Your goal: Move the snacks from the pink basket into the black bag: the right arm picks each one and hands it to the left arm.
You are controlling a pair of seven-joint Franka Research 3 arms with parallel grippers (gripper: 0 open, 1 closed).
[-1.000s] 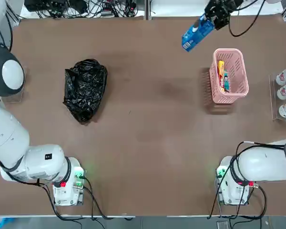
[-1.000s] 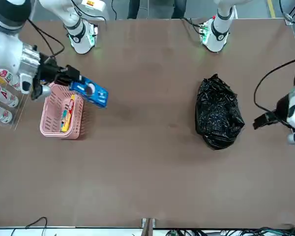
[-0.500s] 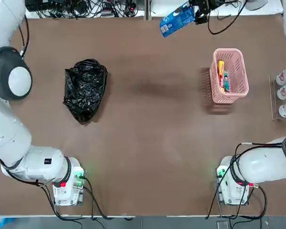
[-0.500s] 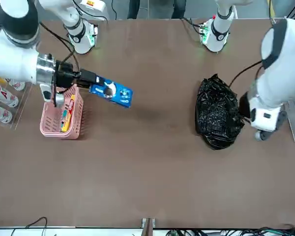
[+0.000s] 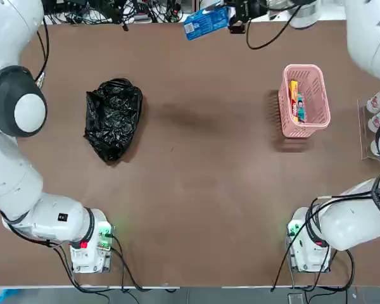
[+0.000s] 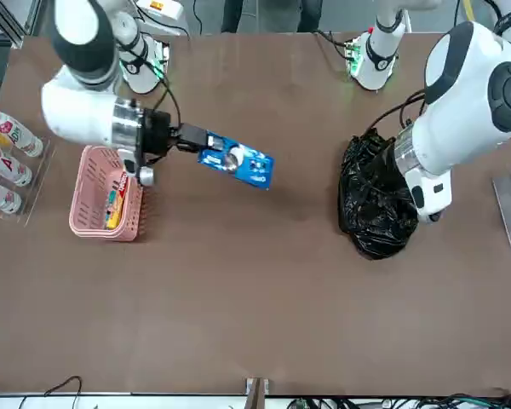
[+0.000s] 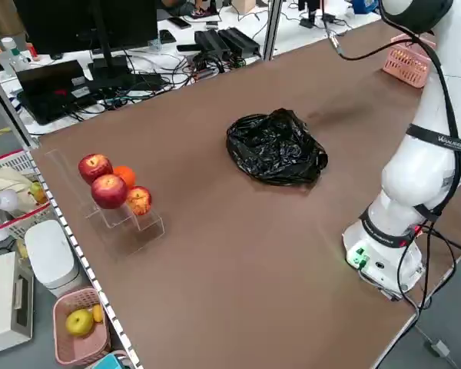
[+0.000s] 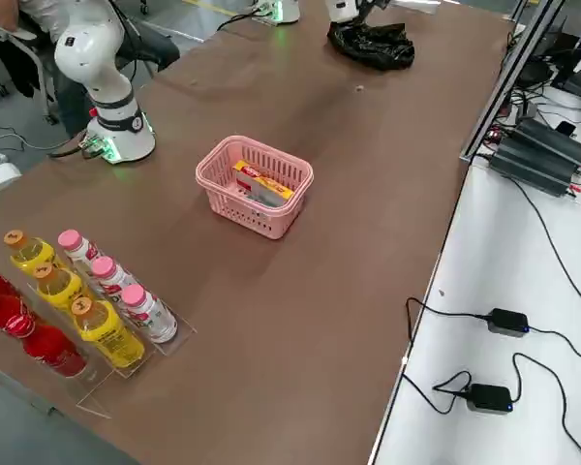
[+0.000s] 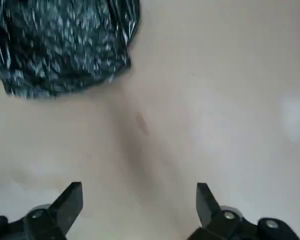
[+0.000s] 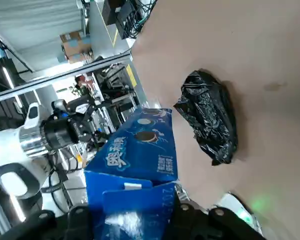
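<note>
So the blue snack packet (image 6: 236,164) is being held up in the air, clamped by one end in the right gripper (image 6: 190,139), out over the tabletop between the pink basket and the black bag. The left gripper (image 9: 139,200) is being held above the tabletop near the black bag (image 5: 113,118), jaws wide apart. The yellow packet (image 5: 293,97) and teal packet (image 5: 300,107) are sitting in the pink basket (image 5: 318,116) toward the right edge.
</note>
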